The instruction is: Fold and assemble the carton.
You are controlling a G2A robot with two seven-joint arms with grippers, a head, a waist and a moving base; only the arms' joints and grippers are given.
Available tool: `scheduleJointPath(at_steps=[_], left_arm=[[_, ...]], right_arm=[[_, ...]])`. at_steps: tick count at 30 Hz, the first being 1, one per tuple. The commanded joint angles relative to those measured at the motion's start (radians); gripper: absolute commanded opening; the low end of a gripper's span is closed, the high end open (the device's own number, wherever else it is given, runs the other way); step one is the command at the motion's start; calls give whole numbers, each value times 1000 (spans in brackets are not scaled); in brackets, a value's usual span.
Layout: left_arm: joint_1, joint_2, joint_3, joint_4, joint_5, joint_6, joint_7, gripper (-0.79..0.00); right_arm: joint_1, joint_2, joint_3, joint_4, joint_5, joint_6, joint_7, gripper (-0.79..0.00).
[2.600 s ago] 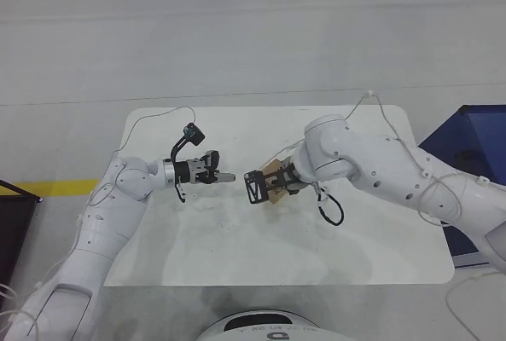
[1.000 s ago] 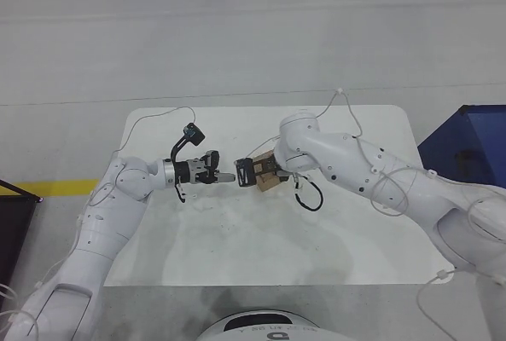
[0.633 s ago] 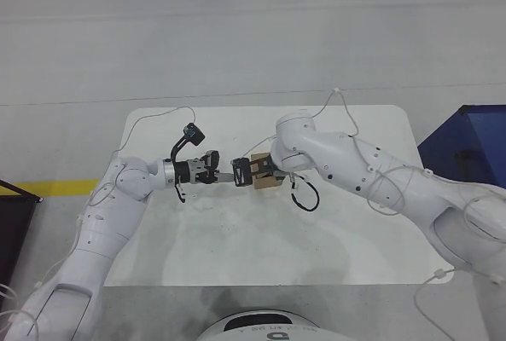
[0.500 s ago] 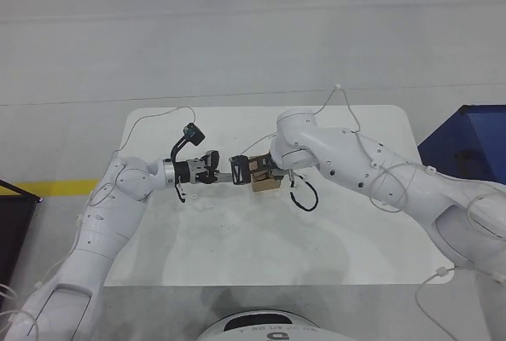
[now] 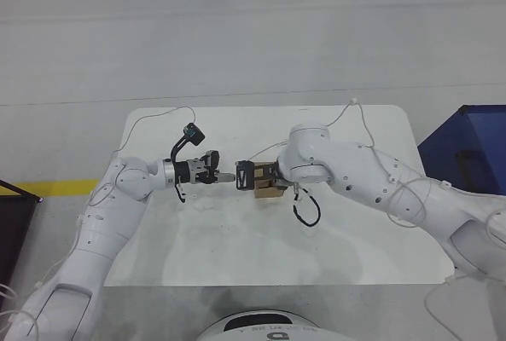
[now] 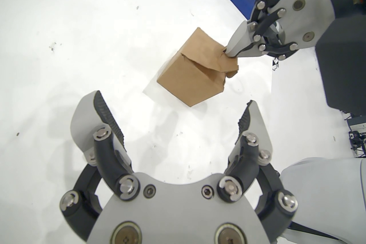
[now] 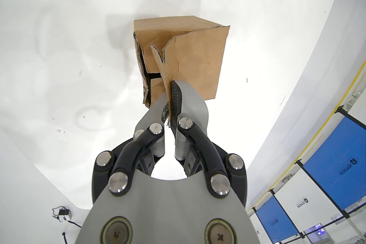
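While in right gripper (image 7: 171, 93), flap (image 7: 163, 67) of carton (image 7: 197, 56)

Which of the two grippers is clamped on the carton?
The right gripper: it is shut on a flap of the brown carton, while the left gripper hangs open, clear of it.

The top camera looks down on the whole table (image 5: 235, 247); the left wrist camera looks across at the right gripper and the carton (image 6: 194, 76), the right one down on the carton.
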Motion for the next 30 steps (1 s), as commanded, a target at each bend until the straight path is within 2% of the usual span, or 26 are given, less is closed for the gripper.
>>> scheduleJointPath(at_steps=[1,5,10,18,24,30], left_arm=[[0,0,0,0,0,0,0,0],[0,0,0,0,0,0,0,0],[0,0,0,0,0,0,0,0],[0,0,0,0,0,0,0,0],[0,0,0,0,0,0,0,0],[0,0,0,0,0,0,0,0]], right_arm=[[-16,6,8,-4,2,-2,-5,-563],[-37,14,23,-6,15,-19,-5,-477],[-51,19,49,4,38,-33,-10,-493],[-71,22,78,9,77,-62,-14,-453],[-80,24,104,46,131,-102,-25,-453],[-88,19,105,69,130,-130,-20,-413]])
